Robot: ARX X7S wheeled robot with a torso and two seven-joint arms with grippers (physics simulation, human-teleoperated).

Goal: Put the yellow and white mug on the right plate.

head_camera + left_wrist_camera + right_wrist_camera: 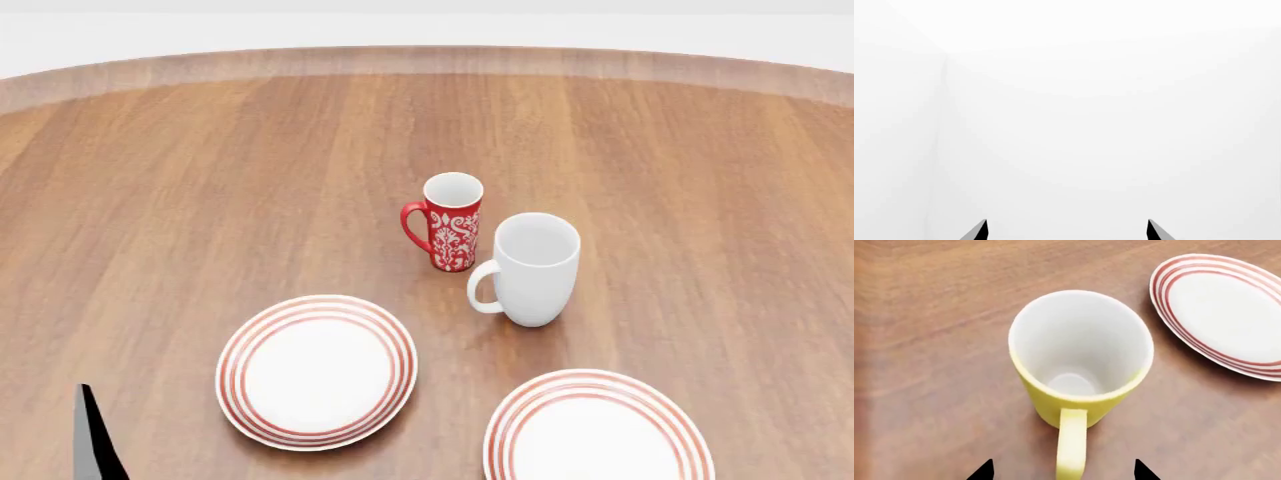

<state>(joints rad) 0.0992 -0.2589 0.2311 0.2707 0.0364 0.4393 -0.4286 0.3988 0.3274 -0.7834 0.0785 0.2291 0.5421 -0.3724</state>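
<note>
Straddling the glossy yellow and white mug [1077, 375], the right pincer [1063, 471] gapes unclenched above woodgrain.

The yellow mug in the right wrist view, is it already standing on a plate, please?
No, the yellow mug stands upright on the bare wooden table, with the plate lying apart beside it.

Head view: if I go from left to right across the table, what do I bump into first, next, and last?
Left plate → red patterned mug → white mug → right plate.
</note>
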